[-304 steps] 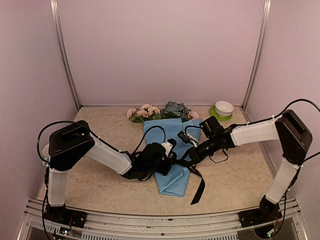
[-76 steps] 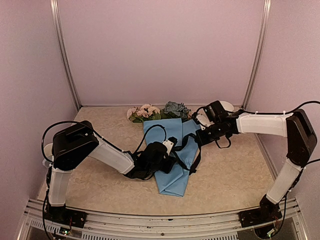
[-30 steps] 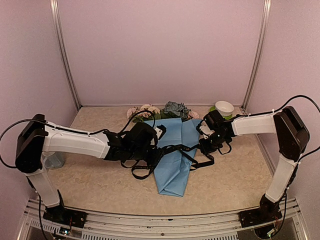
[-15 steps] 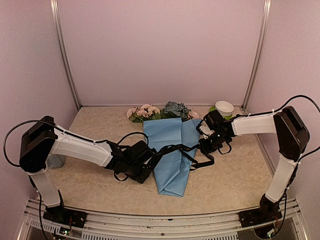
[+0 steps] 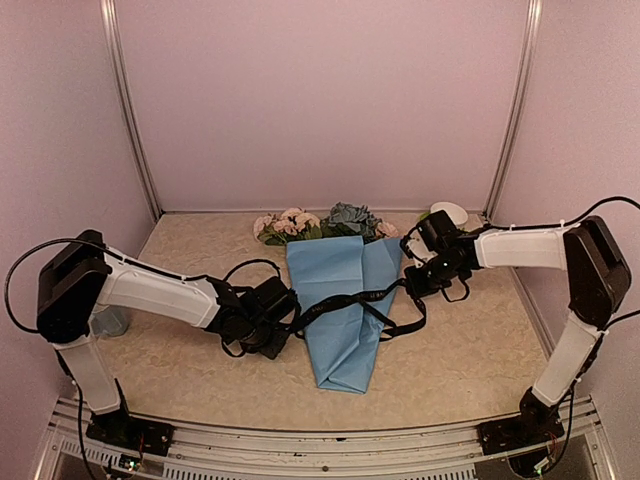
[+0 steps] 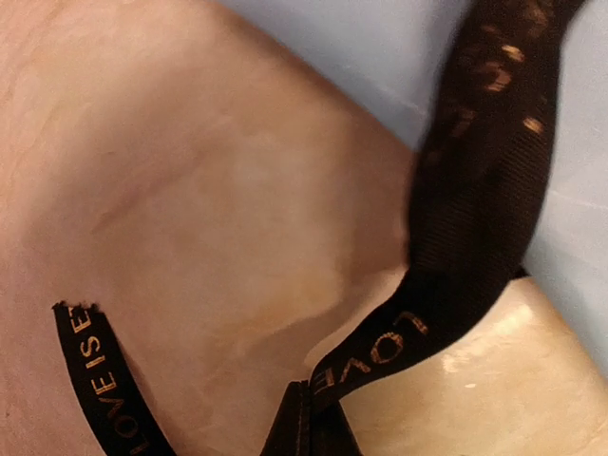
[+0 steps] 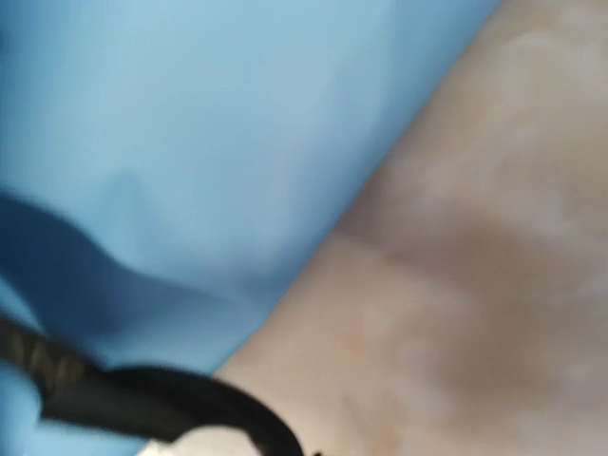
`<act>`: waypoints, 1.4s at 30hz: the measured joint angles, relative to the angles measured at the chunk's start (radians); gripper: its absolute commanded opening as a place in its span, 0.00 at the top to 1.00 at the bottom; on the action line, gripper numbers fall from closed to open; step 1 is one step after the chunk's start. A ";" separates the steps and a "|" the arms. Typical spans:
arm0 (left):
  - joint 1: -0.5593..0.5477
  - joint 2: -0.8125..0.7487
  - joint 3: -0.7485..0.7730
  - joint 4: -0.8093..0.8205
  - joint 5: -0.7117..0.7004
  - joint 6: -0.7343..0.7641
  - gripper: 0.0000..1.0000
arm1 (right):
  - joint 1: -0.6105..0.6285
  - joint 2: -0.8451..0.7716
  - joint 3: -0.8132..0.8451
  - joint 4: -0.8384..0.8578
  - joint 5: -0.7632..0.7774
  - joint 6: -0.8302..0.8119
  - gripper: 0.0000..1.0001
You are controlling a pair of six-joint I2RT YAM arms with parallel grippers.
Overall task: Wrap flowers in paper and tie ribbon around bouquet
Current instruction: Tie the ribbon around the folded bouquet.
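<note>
The bouquet lies in the middle of the table as a cone of light blue paper (image 5: 345, 320), tip toward me. The pink and blue-grey flowers (image 5: 320, 222) stick out at its far end. The black ribbon (image 5: 345, 298) runs across the paper from one gripper to the other, and a loop sags on the right. My left gripper (image 5: 287, 323) is low at the paper's left edge. In the left wrist view this gripper (image 6: 312, 423) is shut on the ribbon (image 6: 475, 190), which bears gold lettering. My right gripper (image 5: 409, 284) is at the paper's right edge, shut on the ribbon (image 7: 142, 394).
A white bowl on a green saucer (image 5: 447, 214) stands at the back right, just behind the right arm. A clear cup (image 5: 110, 321) is beside the left arm's upright link. Side walls and metal posts close the table in on three sides.
My left gripper came forward off the paper to its left edge and closed on the ribbon. The right gripper drew back slightly, and the ribbon now runs straighter across the paper.
</note>
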 measured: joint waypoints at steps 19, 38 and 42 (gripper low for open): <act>0.233 -0.116 -0.093 -0.037 -0.295 -0.332 1.00 | -0.328 -0.274 -0.375 0.275 -0.249 0.173 1.00; 0.334 -0.289 -0.230 -0.093 -0.497 -0.566 1.00 | -0.684 -0.352 -0.614 0.485 -0.468 0.345 1.00; 0.374 -0.308 -0.270 -0.039 -0.462 -0.574 1.00 | -0.761 -0.380 -0.657 0.509 -0.503 0.375 1.00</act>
